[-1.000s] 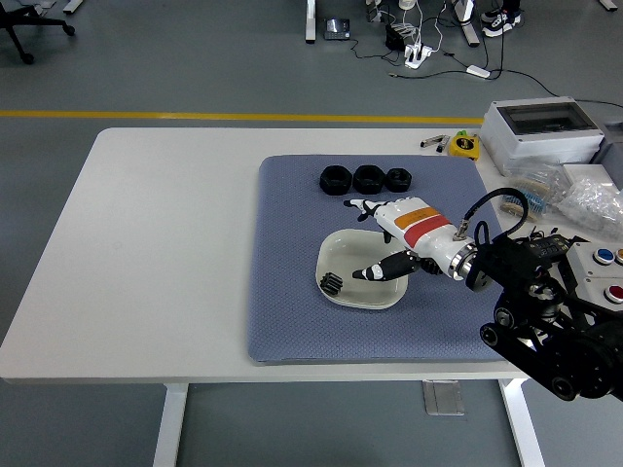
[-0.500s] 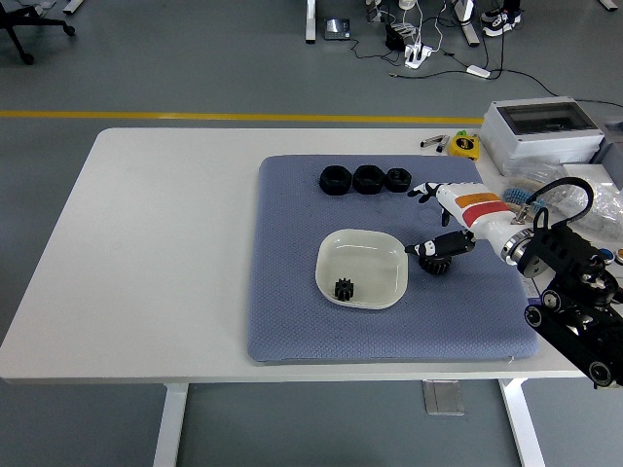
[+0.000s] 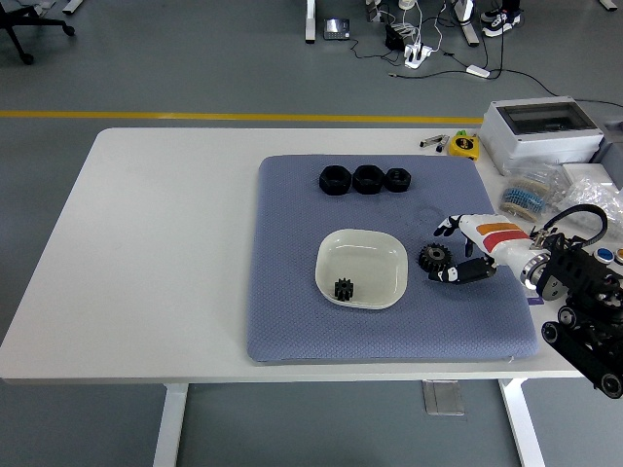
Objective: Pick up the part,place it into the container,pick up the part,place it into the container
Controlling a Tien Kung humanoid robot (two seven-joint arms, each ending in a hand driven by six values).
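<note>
Your right hand [image 3: 465, 251] has its black fingers [image 3: 458, 275] loosely spread around the large black gear [image 3: 433, 258] on the blue mat [image 3: 292, 292], just right of the white bowl [image 3: 389, 255] holding a small black gear [image 3: 343, 288]; three black nuts [image 3: 366, 179] lie beyond, well clear.

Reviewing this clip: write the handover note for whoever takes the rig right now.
Right hand: fingers open around the larger gear on the blue mat, right of the white bowl; a grip cannot be confirmed.
Left hand: out of view.
Done: small gear lies in the bowl.
Left: grasp the larger gear, place it in the bowl.
Three black parts sit at the mat's far edge.
</note>
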